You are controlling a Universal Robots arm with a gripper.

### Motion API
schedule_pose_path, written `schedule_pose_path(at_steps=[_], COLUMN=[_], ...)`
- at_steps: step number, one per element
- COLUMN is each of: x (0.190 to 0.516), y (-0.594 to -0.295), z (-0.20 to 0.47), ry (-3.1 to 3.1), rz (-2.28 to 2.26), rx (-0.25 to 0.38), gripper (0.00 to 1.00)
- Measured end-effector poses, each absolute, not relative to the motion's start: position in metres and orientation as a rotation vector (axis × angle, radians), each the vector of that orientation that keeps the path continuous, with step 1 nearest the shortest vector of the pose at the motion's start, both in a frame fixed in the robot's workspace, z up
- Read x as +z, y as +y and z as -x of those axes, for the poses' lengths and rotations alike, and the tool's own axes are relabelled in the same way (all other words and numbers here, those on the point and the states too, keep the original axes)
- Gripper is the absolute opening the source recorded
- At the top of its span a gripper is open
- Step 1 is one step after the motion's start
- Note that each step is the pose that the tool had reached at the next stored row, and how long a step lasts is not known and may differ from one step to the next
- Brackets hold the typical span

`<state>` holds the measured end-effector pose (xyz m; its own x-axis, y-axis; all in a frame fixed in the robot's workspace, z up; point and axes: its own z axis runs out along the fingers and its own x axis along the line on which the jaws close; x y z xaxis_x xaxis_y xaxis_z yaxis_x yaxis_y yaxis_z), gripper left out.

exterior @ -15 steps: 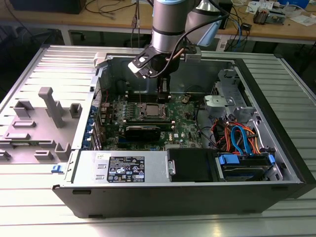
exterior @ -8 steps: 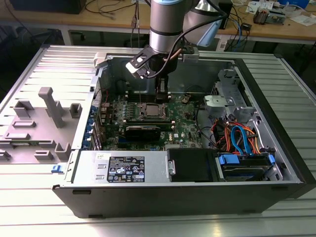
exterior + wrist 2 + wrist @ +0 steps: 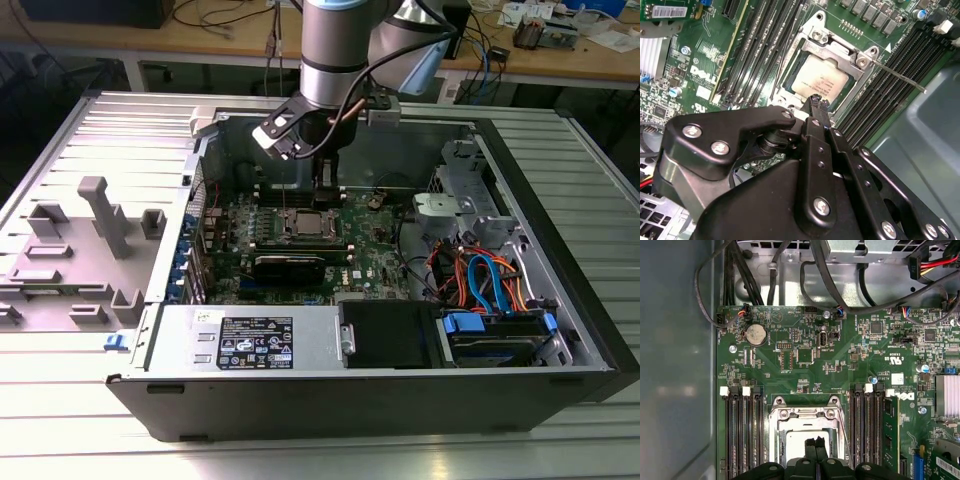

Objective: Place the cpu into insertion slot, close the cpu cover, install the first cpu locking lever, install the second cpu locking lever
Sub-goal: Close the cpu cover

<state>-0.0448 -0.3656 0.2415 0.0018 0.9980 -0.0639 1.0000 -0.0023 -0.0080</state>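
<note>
The cpu (image 3: 820, 82) lies flat in the insertion slot (image 3: 805, 60), its silver top showing. The cpu cover (image 3: 842, 52), a silver frame, lies down around it. One thin locking lever (image 3: 895, 76) sticks out past the memory slots, unlatched. My gripper (image 3: 818, 103) hovers just above the near edge of the cpu, its fingers shut together with nothing between them. In the first wrist view the gripper (image 3: 815, 443) sits over the middle of the cover (image 3: 802, 414). In the exterior view the gripper (image 3: 325, 188) hangs over the slot (image 3: 305, 225) inside the open computer case.
Long black memory slots (image 3: 742, 435) flank the socket on both sides. Black cables (image 3: 840, 275) hang across the board's far edge. A black card (image 3: 290, 265) lies beside the socket, and a drive cage with orange and blue cables (image 3: 480, 280) fills the exterior view's right.
</note>
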Motion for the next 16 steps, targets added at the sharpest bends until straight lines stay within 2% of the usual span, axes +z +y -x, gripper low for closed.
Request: schedule_pose_path(at_steps=[16], x=[0.2374], y=[-0.3686], z=[0.0535], ry=[2.191], rz=[-2.194], rx=[-0.079], gripper=[0.11])
